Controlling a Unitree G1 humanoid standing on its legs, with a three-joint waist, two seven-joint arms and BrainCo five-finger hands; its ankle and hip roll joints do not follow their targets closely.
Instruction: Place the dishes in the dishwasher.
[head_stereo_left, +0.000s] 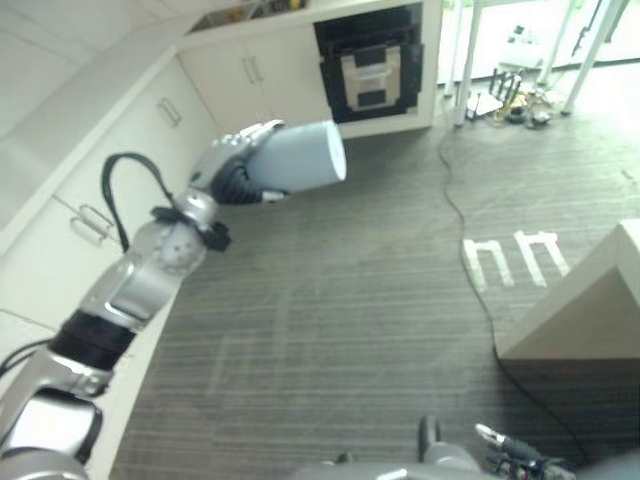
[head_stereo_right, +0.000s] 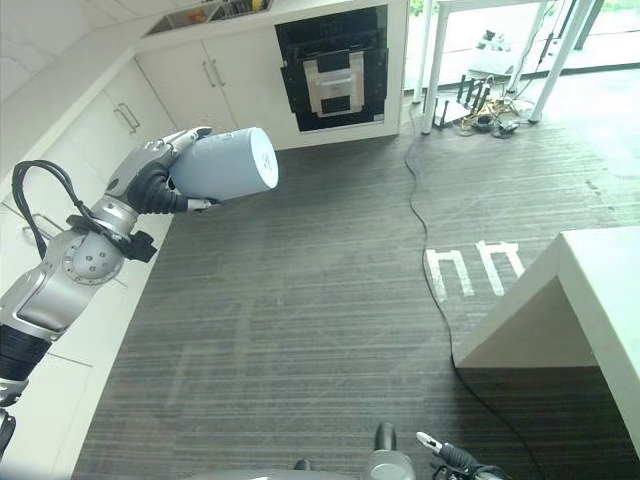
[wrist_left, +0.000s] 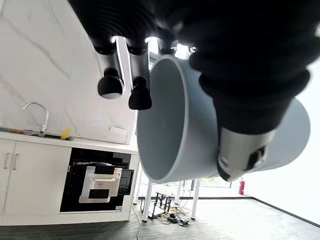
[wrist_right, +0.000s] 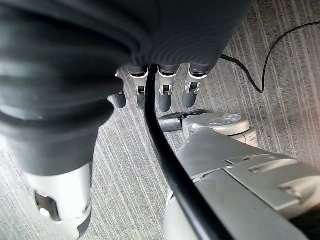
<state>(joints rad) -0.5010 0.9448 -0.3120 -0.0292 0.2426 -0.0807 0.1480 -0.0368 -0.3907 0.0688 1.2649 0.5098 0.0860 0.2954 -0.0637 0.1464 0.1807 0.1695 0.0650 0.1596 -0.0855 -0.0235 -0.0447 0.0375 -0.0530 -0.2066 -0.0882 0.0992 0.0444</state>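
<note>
One cup (head_stereo_right: 228, 163), pale grey-blue, is up in the air in your left robot hand (head_stereo_right: 150, 180), well above the dark striped floor (head_stereo_right: 330, 330). The cup lies on its side, its closed base pointing away from the arm toward the middle of the room. In the left wrist view the fingers (wrist_left: 120, 75) curl over the rim and the thumb (wrist_left: 245, 150) presses on the outer wall, so the robot hand is clamped around the cup (wrist_left: 185, 125) with the open mouth facing the wrist.

Your left arm reaches out beside the run of white cabinets (head_stereo_right: 95, 125) along the left wall. Ahead, set into the far white cabinets, sits a black built-in appliance (head_stereo_right: 333, 68) with a pale panel on its front, well apart from the cup. The left wrist view shows that same appliance (wrist_left: 97, 185) under a tabletop with a sink and a curved tap (wrist_left: 36, 112).

Your right robot hand (wrist_right: 155, 92) hangs low over the floor, fingers relaxed and holding nothing.

To the right stands the corner of a white table (head_stereo_right: 570, 300), with white marks on the floor (head_stereo_right: 470, 268) just beside it. A thin black cord (head_stereo_right: 425, 230) trails across the floor toward white table legs (head_stereo_right: 440, 70) at the back.
</note>
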